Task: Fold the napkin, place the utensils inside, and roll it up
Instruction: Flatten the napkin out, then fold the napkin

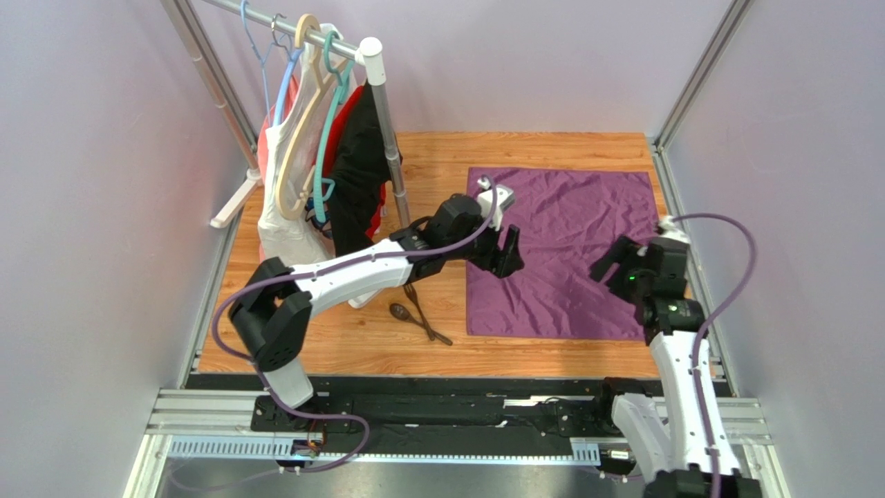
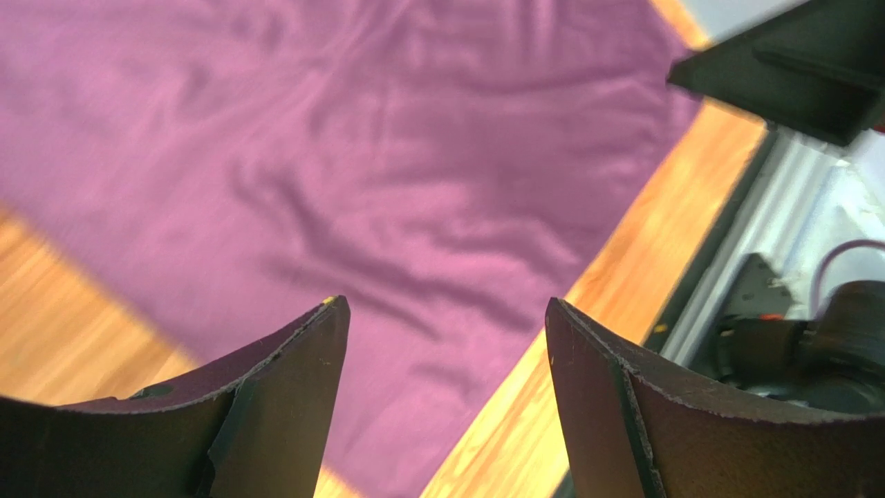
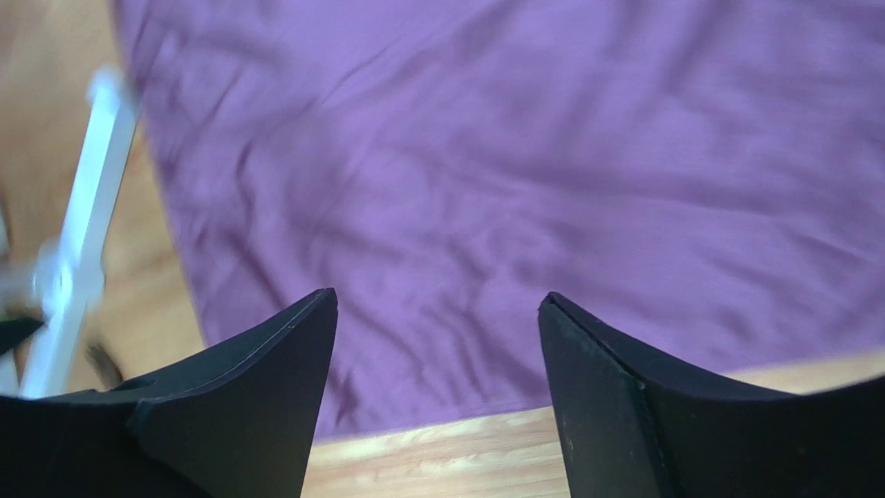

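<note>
The purple napkin (image 1: 566,249) lies spread flat and wrinkled on the wooden table, right of centre. It fills most of the left wrist view (image 2: 395,176) and the right wrist view (image 3: 519,187). My left gripper (image 1: 509,252) hovers over its left edge, open, nothing between the fingers (image 2: 445,311). My right gripper (image 1: 613,265) hangs above the napkin's right part near its front edge, also open and empty (image 3: 438,301). The wooden fork and spoon (image 1: 419,312) lie crossed on the bare table left of the napkin, under the left arm.
A clothes rack (image 1: 312,135) with white, red and black garments on hangers stands at the back left; its white foot (image 3: 78,239) shows in the right wrist view. Metal frame rails (image 1: 686,239) border the table's right side.
</note>
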